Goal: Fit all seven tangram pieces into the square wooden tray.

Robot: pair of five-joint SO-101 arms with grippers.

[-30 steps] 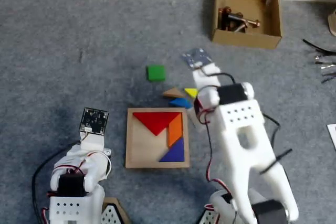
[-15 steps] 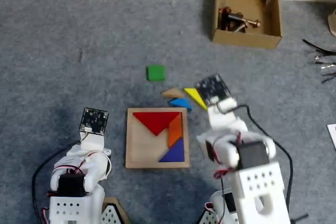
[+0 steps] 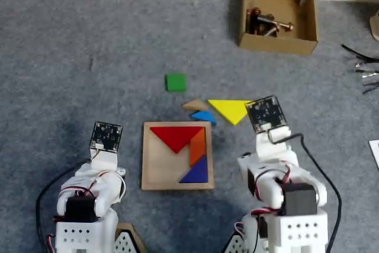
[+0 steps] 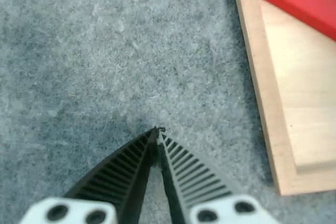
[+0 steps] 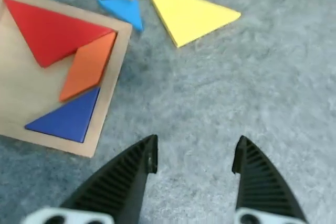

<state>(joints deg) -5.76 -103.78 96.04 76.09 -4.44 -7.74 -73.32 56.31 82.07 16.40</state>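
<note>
We see the square wooden tray (image 3: 159, 167) lying flat on the grey carpet (image 3: 89, 39) between the two arms. It has a raised pale rim, and its floor is bare towards the left arm's side. Three pieces sit inside:

- a large red triangle (image 3: 176, 137) against the far rim
- an orange parallelogram (image 3: 197, 146) along the right rim, touching the red one
- a dark blue triangle (image 3: 196, 171) in the near right corner

Four pieces lie loose beyond the tray's far right corner. A small light-blue triangle (image 3: 203, 116) is just beside the rim and a small tan triangle (image 3: 194, 105) is right behind it. A large yellow triangle (image 3: 230, 109) lies to their right, and a green square (image 3: 176, 82) sits farther off.

The left gripper (image 4: 157, 134) hangs over the carpet beside the tray's left rim, its fingers pressed together on nothing. The right gripper (image 5: 195, 153) is spread wide and empty above the carpet, to the right of the tray and near the yellow triangle.

A brown cardboard box (image 3: 244, 13) stands well apart at the far side.
</note>
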